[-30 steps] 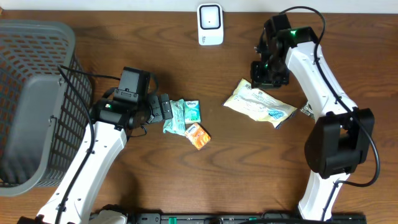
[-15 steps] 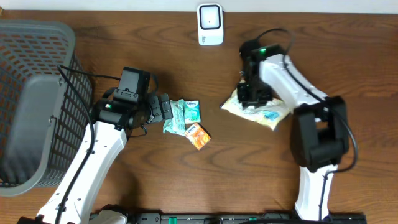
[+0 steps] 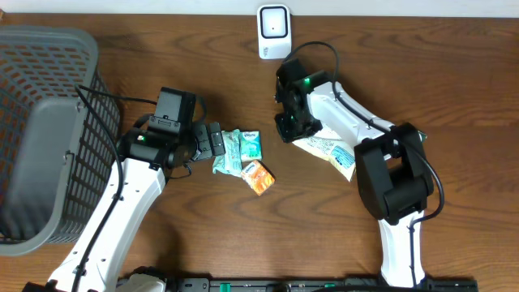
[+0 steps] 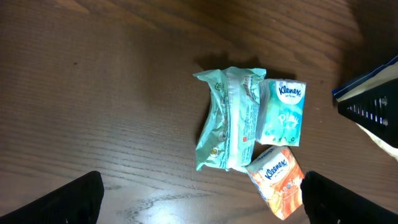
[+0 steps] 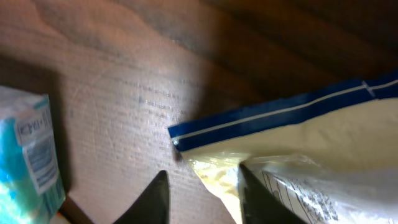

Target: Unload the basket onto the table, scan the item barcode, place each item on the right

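- The right gripper (image 3: pixel 288 128) is down at the left end of the snack bag (image 3: pixel 332 150).
- Seen from the right wrist, its two dark fingers (image 5: pixel 157 199) are close together. The bag's corner, with a blue stripe, sits between them, but the jaws are not pinching the bag.
- The bag is white and lies flat on the brown table (image 3: pixel 162 49). It is in the middle, a bit to the right.
- The white scanner (image 3: pixel 274 32) stands at the back edge of the table, near the bag but not touching it.
- The left gripper (image 3: pixel 215 139) is low over the table with its jaws spread wide. It holds nothing.
- Just in front of it lie three small packs, all touching: a green pack (image 4: pixel 227 118), a blue-green tissue pack (image 4: pixel 283 112) and an orange tissue pack (image 4: pixel 277 180).
- A grey basket (image 3: pixel 49 130) sits at the far left.
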You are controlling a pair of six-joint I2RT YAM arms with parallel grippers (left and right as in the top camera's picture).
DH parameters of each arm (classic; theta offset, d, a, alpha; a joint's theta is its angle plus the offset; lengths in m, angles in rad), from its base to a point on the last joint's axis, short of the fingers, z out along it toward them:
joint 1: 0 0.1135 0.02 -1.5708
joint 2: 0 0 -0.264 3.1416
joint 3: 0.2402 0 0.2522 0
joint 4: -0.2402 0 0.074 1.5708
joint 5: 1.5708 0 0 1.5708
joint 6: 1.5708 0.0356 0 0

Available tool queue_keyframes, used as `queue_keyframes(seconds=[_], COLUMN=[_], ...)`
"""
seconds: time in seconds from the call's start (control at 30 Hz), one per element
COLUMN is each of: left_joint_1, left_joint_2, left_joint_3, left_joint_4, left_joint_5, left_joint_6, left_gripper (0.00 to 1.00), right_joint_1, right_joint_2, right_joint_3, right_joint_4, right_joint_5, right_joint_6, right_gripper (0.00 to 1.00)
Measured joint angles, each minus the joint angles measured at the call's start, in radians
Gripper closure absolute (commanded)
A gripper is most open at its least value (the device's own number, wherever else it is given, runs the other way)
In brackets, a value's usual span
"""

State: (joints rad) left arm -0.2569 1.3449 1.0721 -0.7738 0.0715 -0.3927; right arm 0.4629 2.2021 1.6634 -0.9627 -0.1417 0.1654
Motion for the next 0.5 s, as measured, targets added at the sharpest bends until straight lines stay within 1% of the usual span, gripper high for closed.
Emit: queue_keyframes(seconds=[0.03, 0.13, 0.17, 0.2, 0.3, 0.33, 0.37, 0.4, 0.5], left_joint_1=[0.000, 0.000, 0.000, 0.000, 0.000, 0.000, 0.000, 0.000, 0.000], left_joint_2=[0.000, 0.000, 0.000, 0.000, 0.000, 0.000, 0.000, 0.000, 0.000], left_joint_3=[0.000, 0.000, 0.000, 0.000, 0.000, 0.000, 0.000, 0.000, 0.000], left_joint_4=[0.000, 0.000, 0.000, 0.000, 0.000, 0.000, 0.000, 0.000, 0.000], left_joint_5=[0.000, 0.000, 0.000, 0.000, 0.000, 0.000, 0.000, 0.000, 0.000], left_joint_6=[0.000, 0.000, 0.000, 0.000, 0.000, 0.000, 0.000, 0.000, 0.000], left_gripper=[0.00, 0.00, 0.00, 0.00, 0.00, 0.00, 0.00, 0.00, 0.00], right_joint_1=[-0.003, -0.014, -0.021, -0.027, -0.060, -0.075, -0.095, -0.109, -0.163], right_joint_2=[0.000, 0.003, 0.003, 0.003, -0.003, -0.011, -0.024, -0.036, -0.079], right_joint_3=[0.006, 0.055, 0.084, 0.112, 0.216, 0.243, 0.268, 0.284, 0.306], right_joint_4=[-0.016, -0.093, -0.139, -0.172, -0.322, -0.363, -0.420, -0.455, -0.586], right_joint_5=[-0.006, -0.039, -0.047, -0.058, -0.070, -0.068, -0.058, -0.043, 0.062], right_joint_6=[-0.006, -0.019, -0.021, -0.023, -0.019, -0.016, -0.006, 0.006, 0.068], right_gripper=[0.79, 0.79, 0.83, 0.84, 0.79, 0.76, 0.69, 0.65, 0.58])
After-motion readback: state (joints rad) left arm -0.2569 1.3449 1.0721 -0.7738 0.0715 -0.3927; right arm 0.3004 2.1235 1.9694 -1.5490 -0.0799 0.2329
